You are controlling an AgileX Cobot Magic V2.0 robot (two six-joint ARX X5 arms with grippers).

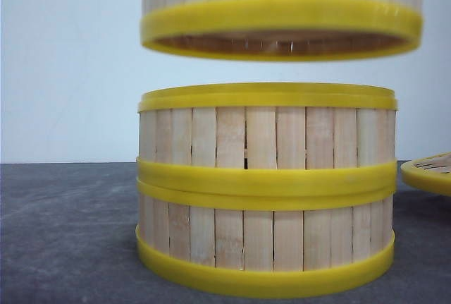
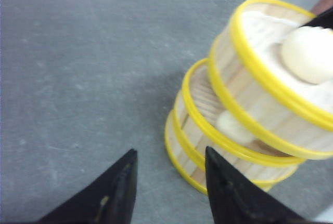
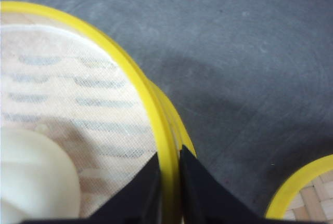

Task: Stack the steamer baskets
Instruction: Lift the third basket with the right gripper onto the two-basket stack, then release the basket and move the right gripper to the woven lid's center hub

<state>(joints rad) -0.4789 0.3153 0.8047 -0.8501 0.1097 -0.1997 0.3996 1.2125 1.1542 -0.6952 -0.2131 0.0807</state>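
the step in hand is setting the third basket [image 1: 282, 18] onto the stack [image 1: 266, 191] of two that already stands on the grey surface [image 1: 63, 233]. the right gripper [image 3: 169, 182] has its fingers pinched on the yellow rim of that third basket, which hangs just above the stack, clear of it, and seems shifted a little to the right of it. a white bun [image 2: 309, 52] lies in the held basket on a cloth liner, and another bun [image 2: 234, 126] lies in the stack's upper basket. the left gripper [image 2: 169, 182] hovers beside the stack, fingers spread, holding nothing. the lid [image 1: 430, 171] lies right of the stack. next, i judge: centre the basket over the stack, lower it level until the rims seat, then let go.
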